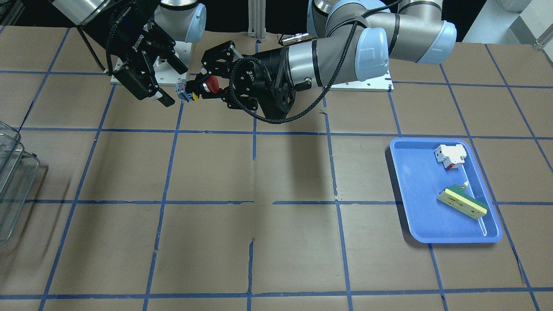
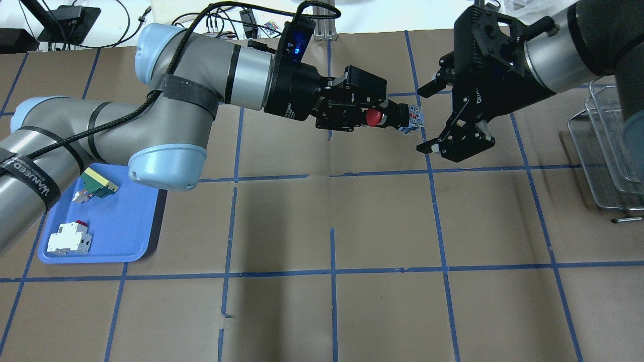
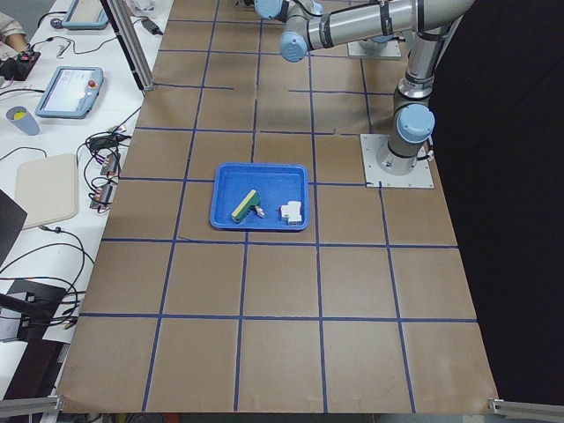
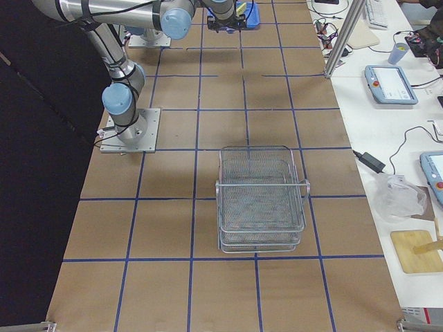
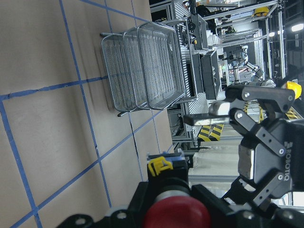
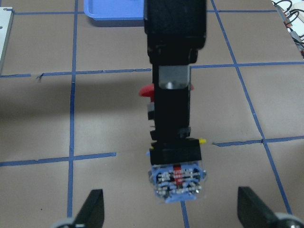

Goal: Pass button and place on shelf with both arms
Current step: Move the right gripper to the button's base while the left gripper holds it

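My left gripper (image 2: 385, 116) is shut on the button (image 2: 373, 117) and holds it level, high above the middle of the table. The red cap (image 1: 211, 84) sits between the left fingers. The button's blue end (image 1: 181, 90) points at my right gripper (image 2: 425, 119). The right gripper (image 1: 175, 84) is open, and the blue end sits just at its mouth without touching. In the right wrist view the blue end (image 6: 178, 183) lies midway between the two spread fingertips (image 6: 92, 209). The wire shelf (image 4: 261, 197) stands on the table on the robot's right side.
A blue tray (image 1: 432, 224) on the robot's left side holds a white block with a red tab (image 1: 450, 155) and a green-and-cream bar (image 1: 461, 201). The shelf also shows at the overhead view's right edge (image 2: 604, 151). The brown table (image 2: 332, 301) has blue tape lines.
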You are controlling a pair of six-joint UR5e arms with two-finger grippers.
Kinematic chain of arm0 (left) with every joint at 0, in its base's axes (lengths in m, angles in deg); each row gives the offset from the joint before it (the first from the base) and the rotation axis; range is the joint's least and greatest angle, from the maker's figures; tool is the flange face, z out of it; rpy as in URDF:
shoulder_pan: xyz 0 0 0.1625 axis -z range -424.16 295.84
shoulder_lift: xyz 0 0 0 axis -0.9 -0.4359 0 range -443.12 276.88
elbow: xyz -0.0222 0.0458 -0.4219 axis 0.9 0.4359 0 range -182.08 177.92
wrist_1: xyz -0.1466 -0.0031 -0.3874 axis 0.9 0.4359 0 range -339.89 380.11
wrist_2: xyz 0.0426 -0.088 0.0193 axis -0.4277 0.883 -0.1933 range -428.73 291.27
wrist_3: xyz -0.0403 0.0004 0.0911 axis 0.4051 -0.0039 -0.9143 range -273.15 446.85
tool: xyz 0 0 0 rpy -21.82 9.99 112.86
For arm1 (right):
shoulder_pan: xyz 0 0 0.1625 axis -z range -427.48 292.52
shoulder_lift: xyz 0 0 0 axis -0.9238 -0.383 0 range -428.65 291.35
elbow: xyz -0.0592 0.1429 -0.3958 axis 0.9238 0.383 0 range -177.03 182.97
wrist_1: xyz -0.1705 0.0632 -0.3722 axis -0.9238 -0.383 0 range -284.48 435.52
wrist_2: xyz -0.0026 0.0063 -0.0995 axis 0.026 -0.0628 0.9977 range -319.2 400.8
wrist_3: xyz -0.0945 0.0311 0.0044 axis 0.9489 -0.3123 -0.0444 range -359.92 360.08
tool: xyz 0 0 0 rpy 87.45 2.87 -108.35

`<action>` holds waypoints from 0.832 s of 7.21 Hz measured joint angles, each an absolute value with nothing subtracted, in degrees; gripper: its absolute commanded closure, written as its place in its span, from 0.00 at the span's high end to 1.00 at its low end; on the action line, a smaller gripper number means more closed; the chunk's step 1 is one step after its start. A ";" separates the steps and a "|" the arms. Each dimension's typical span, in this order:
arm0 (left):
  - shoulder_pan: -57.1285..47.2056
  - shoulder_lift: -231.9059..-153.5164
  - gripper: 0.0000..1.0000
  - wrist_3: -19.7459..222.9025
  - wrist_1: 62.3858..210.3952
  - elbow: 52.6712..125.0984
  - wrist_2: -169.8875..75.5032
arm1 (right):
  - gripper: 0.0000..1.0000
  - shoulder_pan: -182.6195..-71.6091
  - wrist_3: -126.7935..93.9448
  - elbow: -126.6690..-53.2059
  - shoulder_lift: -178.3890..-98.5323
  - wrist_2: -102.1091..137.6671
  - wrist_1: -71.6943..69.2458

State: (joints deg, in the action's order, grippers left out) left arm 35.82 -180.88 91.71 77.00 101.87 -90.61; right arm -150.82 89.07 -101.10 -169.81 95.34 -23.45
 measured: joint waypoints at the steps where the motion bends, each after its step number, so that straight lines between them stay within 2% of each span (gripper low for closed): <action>1: 36.04 -181.09 0.00 91.94 77.01 101.56 -90.77 | 1.00 -151.22 87.34 -101.10 -169.50 95.31 -24.37; 3: 36.54 -180.58 0.00 92.37 77.11 101.40 -90.86 | 1.00 -151.57 86.25 -101.09 -169.37 95.17 -24.87; 4: 36.93 -180.24 0.00 92.69 77.12 101.37 -90.87 | 0.93 -151.63 86.11 -101.11 -169.27 94.87 -24.84; 5: 37.17 -180.12 0.00 92.83 77.09 101.37 -90.87 | 0.70 -151.66 86.06 -101.12 -169.21 94.51 -24.72; 6: 37.29 -180.05 0.00 92.88 77.07 101.37 -90.87 | 0.39 -151.68 86.04 -101.12 -169.26 94.38 -24.65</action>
